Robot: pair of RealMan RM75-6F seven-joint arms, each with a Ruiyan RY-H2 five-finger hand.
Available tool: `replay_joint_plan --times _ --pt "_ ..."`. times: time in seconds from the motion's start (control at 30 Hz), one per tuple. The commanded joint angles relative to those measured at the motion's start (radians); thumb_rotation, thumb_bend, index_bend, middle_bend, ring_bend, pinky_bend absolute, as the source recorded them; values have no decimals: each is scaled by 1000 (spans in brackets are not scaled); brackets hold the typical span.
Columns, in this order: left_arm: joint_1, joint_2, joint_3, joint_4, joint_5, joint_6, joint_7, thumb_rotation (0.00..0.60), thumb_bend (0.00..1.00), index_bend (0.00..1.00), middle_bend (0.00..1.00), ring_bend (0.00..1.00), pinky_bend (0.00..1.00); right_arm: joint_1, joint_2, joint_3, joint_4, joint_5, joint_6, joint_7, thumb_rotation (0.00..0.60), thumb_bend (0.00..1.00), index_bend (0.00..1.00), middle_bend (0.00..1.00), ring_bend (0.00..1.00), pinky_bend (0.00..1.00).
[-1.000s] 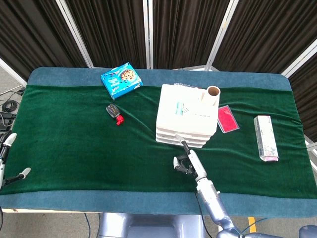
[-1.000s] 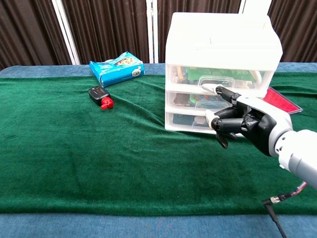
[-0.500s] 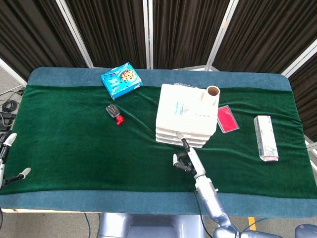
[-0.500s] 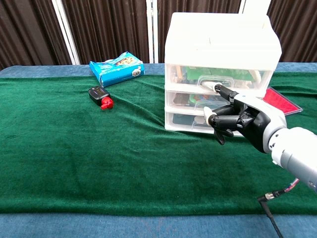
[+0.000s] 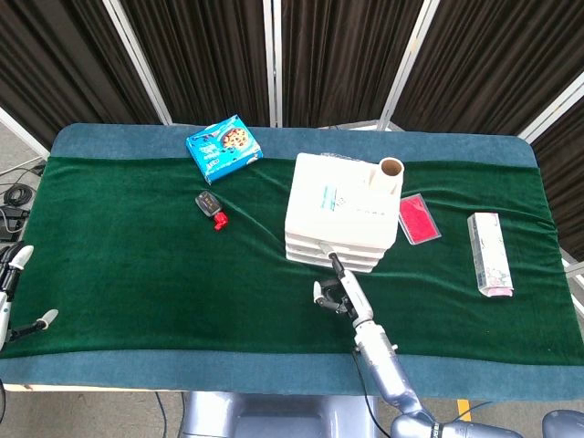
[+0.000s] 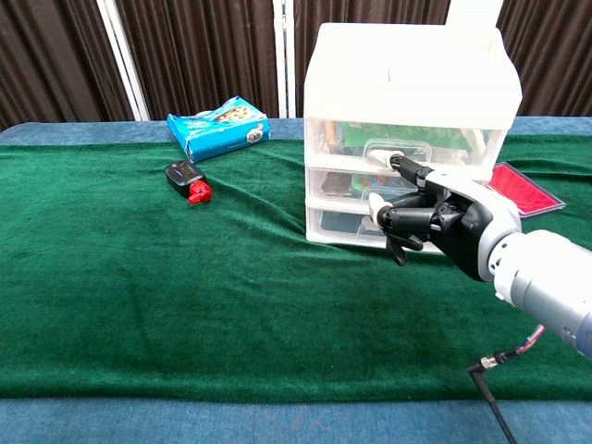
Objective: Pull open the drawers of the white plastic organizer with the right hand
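Note:
The white plastic organizer (image 6: pixel 407 92) stands right of the table's middle, with three drawers facing me; it shows from above in the head view as the organizer (image 5: pixel 342 212). My right hand (image 6: pixel 435 220) is in front of the drawers, one fingertip touching the handle of the top drawer (image 6: pixel 407 148), the other fingers curled in. From above, the right hand (image 5: pixel 336 287) is at the organizer's front edge. All three drawers look closed. My left hand (image 5: pixel 14 292) hangs at the far left table edge, holding nothing.
A blue cookie box (image 6: pixel 218 128) and a small black and red object (image 6: pixel 188 179) lie at the back left. A red flat item (image 5: pixel 417 219) and a long white box (image 5: pixel 489 254) lie right of the organizer. A cardboard tube (image 5: pixel 391 171) stands on its top.
My right hand has moved left and closer to the organizer; its extended finger now reaches the top drawer's handle. The organizer has shifted slightly left. The left hand has barely moved.

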Motion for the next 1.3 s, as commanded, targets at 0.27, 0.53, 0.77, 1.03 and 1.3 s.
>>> replay_joint_plan --times 0.27,0.53,0.77,1.03,1.3 --pt "0 0 0 -1 -1 -1 3 600 78 0 0 0 0 -4 26 1 -31 -3 -8 15 600 567 162 898 907 765" --pt "0 0 0 -1 -1 -1 5 600 78 0 0 0 0 -14 47 -10 -57 -13 -11 39 600 571 171 898 908 766" --pt "0 -1 0 -2 -1 0 7 600 79 0 0 0 0 -28 63 -30 -77 -43 -1 55 600 571 171 898 908 765" --pt "1 -1 1 -2 2 3 8 600 79 0 0 0 0 -43 79 -49 -81 -60 7 83 600 571 171 899 908 765" --pt "1 -2 0 -2 1 3 10 600 78 0 0 0 0 -55 96 -69 -88 -92 13 113 600 573 185 898 907 766"
